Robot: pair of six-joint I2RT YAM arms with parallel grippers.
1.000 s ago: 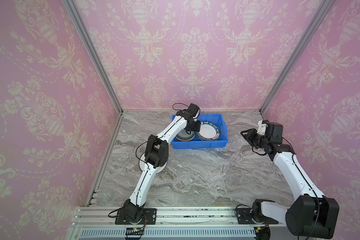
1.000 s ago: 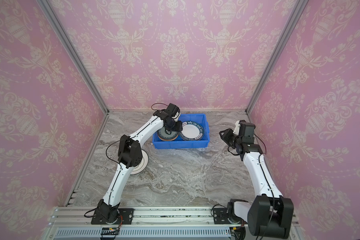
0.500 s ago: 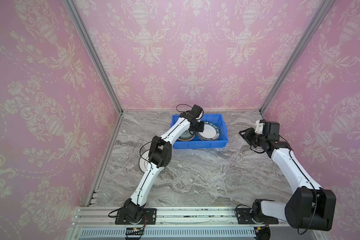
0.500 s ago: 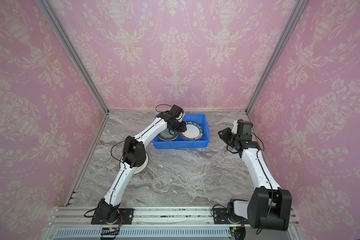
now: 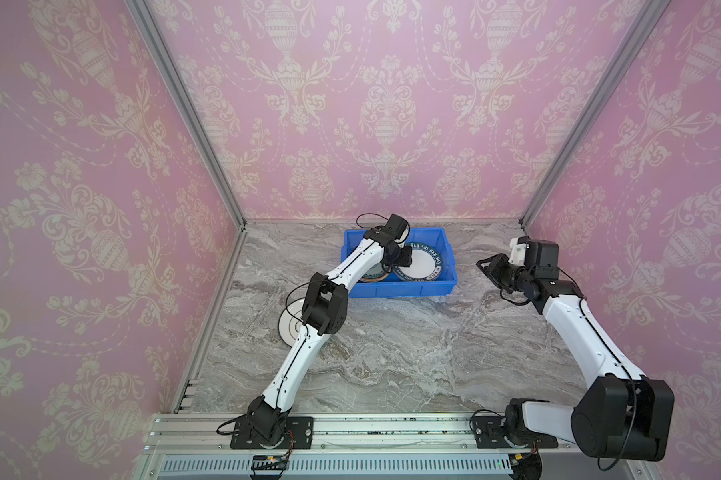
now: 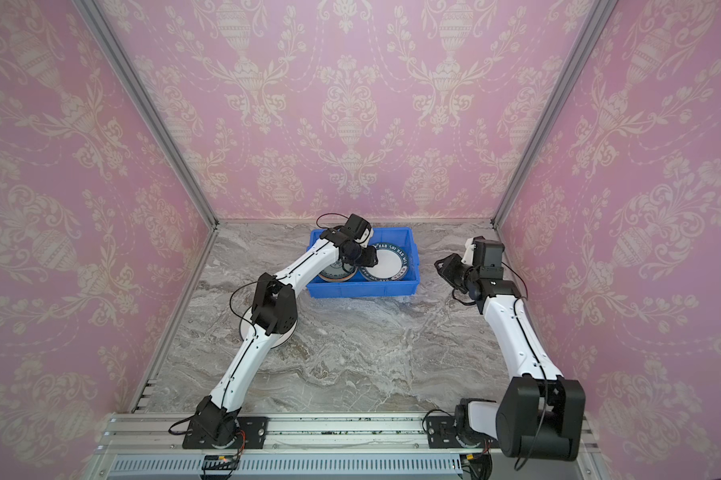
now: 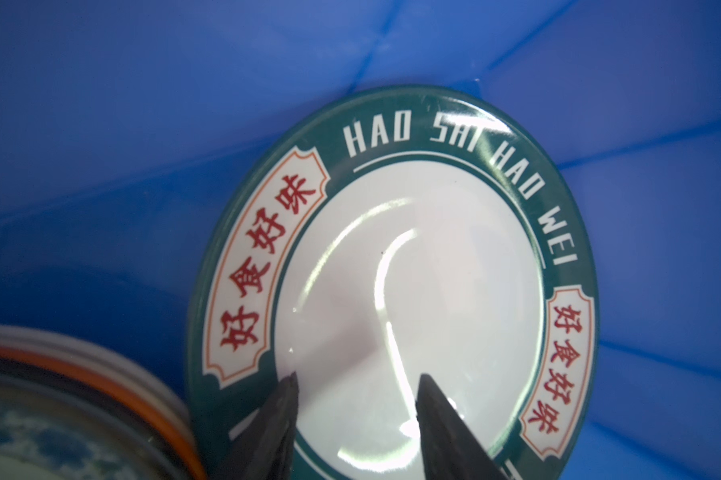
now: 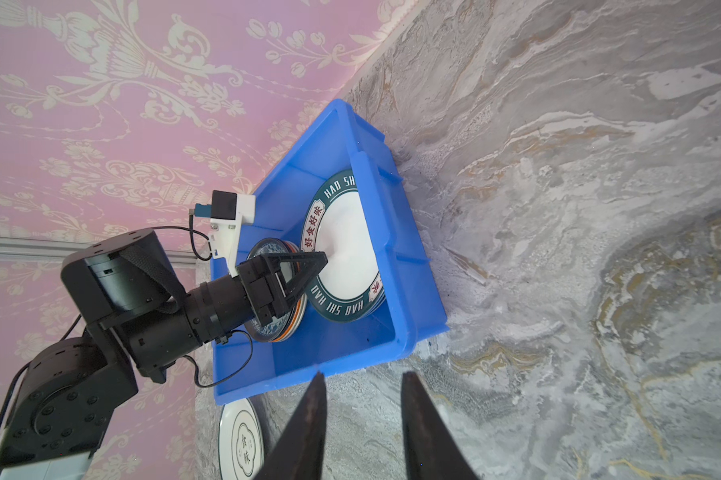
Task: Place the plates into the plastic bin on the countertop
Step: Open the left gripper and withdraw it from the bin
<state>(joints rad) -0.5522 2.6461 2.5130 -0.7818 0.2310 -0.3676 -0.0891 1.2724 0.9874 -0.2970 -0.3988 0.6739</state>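
The left claw [image 7: 356, 378] hangs inside the bright blue rectangular plastic bin [image 5: 413, 289]. Its jaws are moderately apart with nothing between them, and its tips are poised over the white centre of the round white plate with a dark green lettered rim [image 7: 413, 291], which lies flat in the bin's right half. In the bin's left half sits a stack topped by a teal-patterned plate [image 8: 267, 249], with an orange rim showing beneath it. Placing the lettered plate looks finished, so the step in hand is probably the left arm's pull-out from the bin. One round white plate with Chinese characters in its middle [image 5: 290, 322] lies on the grey marble-patterned bench [image 5: 392, 353] in front of the bin's left corner, partly under the left arm's elbow. The right claw [image 8: 361, 374] hovers off the bin's right end, narrowly parted and empty. The next move calls for lifting the left claw clear of the bin's rim, then coming down on that outside plate's edge, where a shallow rim on a flat bench gives little to pinch.
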